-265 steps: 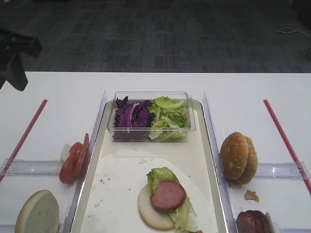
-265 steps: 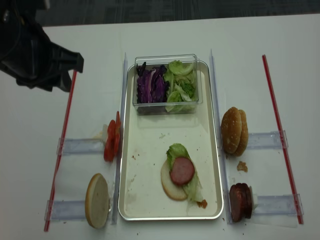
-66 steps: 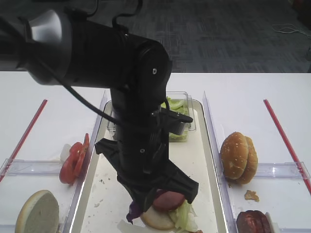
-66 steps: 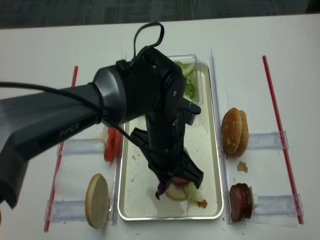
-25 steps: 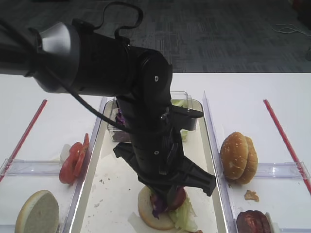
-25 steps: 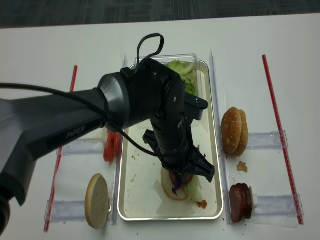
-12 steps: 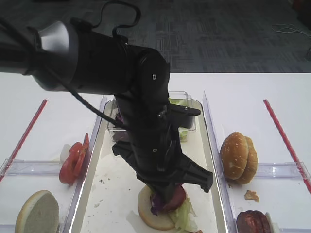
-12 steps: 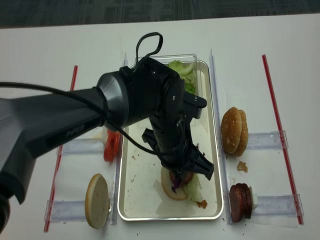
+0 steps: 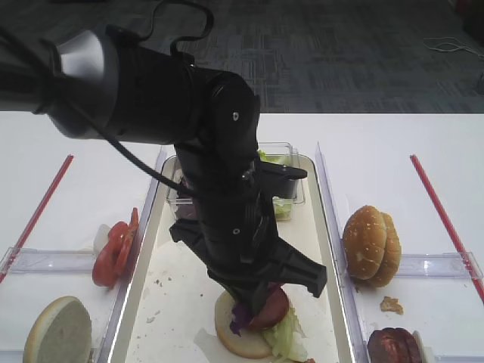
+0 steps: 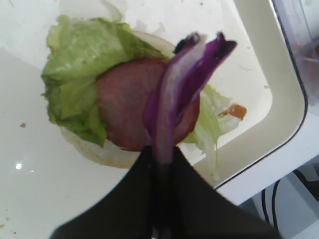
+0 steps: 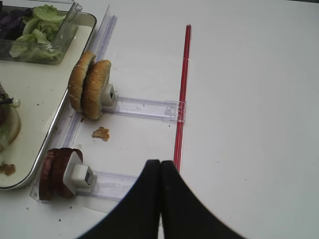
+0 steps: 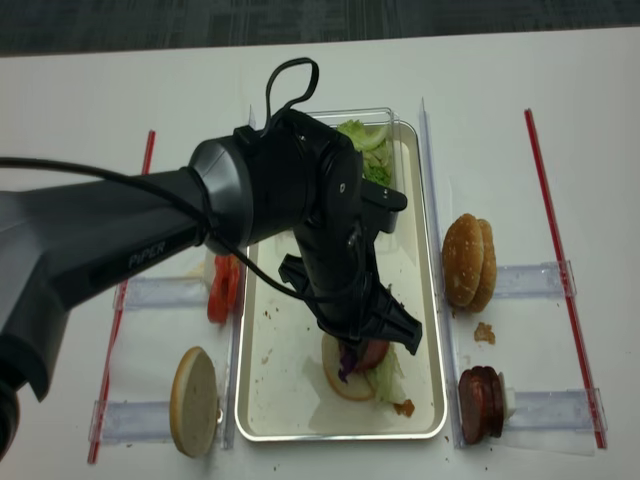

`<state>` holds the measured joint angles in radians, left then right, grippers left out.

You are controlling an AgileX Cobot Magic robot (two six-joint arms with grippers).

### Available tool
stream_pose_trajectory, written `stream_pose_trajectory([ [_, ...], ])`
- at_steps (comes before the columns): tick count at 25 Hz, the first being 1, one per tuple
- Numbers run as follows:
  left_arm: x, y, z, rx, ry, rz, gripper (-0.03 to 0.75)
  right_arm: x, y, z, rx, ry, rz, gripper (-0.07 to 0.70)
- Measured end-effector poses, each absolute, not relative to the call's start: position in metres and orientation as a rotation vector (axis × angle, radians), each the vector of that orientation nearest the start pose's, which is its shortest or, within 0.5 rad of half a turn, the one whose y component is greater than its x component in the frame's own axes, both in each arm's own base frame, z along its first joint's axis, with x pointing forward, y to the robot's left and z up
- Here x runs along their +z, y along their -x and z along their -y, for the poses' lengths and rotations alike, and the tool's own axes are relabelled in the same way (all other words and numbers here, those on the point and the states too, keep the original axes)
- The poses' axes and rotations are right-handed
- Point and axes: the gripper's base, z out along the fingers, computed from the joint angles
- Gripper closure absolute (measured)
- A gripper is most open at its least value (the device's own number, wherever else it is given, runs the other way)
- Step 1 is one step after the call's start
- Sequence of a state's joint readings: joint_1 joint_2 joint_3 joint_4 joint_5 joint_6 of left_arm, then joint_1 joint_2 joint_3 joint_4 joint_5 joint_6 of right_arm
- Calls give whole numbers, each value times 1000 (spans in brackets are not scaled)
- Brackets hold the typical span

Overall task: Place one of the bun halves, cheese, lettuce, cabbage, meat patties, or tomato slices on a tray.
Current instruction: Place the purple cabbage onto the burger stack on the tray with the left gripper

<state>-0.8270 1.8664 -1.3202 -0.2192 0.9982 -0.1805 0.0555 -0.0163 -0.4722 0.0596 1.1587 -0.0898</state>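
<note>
My left gripper (image 10: 162, 149) is shut on the cabbage (image 10: 179, 84), a purple strip sticking out past its fingertips. The strip hangs just above a meat patty (image 10: 124, 109), which lies on lettuce (image 10: 79, 64) and a bun half (image 10: 94, 149) at the near end of the tray (image 12: 290, 400). In the high view the left arm covers most of the tray, and the cabbage (image 9: 240, 321) shows below it. My right gripper (image 11: 160, 163) is shut on nothing, over bare table right of the tray.
A clear tub (image 11: 35, 30) of lettuce and cabbage sits at the tray's far end. Two bun halves (image 11: 89, 89) and meat patties (image 11: 55, 172) stand in holders to the right, tomato slices (image 9: 113, 249) and a bun half (image 9: 59, 333) to the left. A red strip (image 11: 182, 94) crosses the table.
The left gripper has drifted a little to the left with the cabbage strip, staying over the patty.
</note>
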Motion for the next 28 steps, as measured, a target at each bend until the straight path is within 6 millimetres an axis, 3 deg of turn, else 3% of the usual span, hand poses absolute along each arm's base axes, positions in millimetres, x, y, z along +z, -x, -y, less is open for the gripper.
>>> stream_pose_trajectory([
  [11,202,-233,282,-387,-850,-3003,687,262,9,-4,50,167,-2146,608],
  [19,202,-233,282,-398,-846,-3006,626,262,9,-4,50,167,-2146,608],
  [28,202,-233,282,-401,-845,-3007,430,262,9,-4,50,167,-2146,608],
])
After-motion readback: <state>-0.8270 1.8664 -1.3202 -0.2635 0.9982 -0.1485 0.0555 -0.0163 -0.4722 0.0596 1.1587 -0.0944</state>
